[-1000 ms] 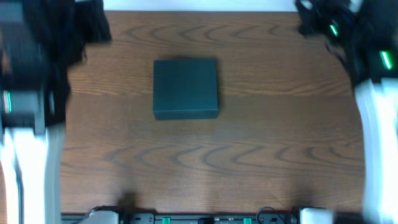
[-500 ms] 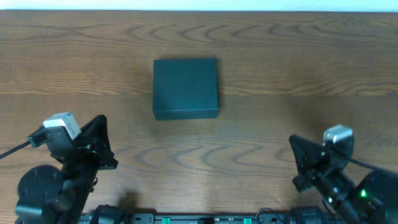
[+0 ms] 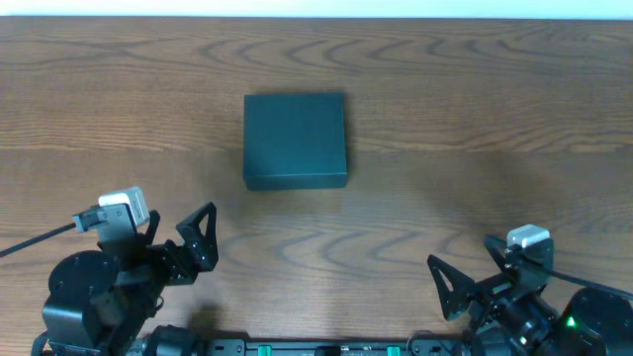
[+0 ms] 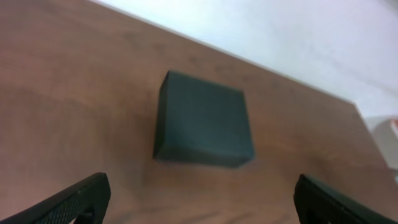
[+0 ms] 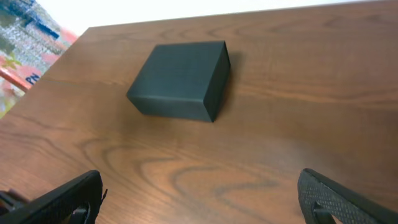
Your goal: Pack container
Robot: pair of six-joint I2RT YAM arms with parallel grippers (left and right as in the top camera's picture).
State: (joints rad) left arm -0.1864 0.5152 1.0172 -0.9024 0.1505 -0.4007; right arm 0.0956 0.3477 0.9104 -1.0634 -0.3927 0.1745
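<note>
The container [image 3: 295,139] is a dark-teal rectangular box lying with its lid shut on the wooden table [image 3: 445,119], a little behind the middle. It also shows in the left wrist view as the container [image 4: 202,118] and in the right wrist view as the container [image 5: 180,78]. My left gripper [image 3: 174,243] sits at the front left, jaws wide apart and empty. My right gripper [image 3: 483,283] sits at the front right, also open and empty. Both are well short of the box. Wide-set fingers [image 4: 68,202] and fingers [image 5: 348,196] frame bare wood.
Colourful packaging [image 5: 22,43] lies beyond the table's left edge in the right wrist view. A white and red object [image 4: 388,127] shows past the table's right edge in the left wrist view. A pale strip runs beyond the far edge [image 3: 316,8].
Both arms came down from the table's sides to the front edge. Both grippers went from shut to wide open. The box has not moved.
</note>
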